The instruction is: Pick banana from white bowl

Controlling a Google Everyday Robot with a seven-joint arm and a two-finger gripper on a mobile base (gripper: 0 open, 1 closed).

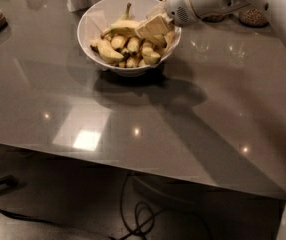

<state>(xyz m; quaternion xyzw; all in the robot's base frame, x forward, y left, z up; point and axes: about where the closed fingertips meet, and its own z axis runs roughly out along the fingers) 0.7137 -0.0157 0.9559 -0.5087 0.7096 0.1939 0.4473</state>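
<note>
Dim; light, probably from overhead, leaves glare spots on the table. The gripper over the white bowl casts a shadow nearward.

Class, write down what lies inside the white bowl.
The white bowl holds a pile of stubby bananas and one longer banana with a yellowish stem. The pincer reaches in over the rim, covering the fruit beneath it; the bowl's bottom is hidden.
</note>
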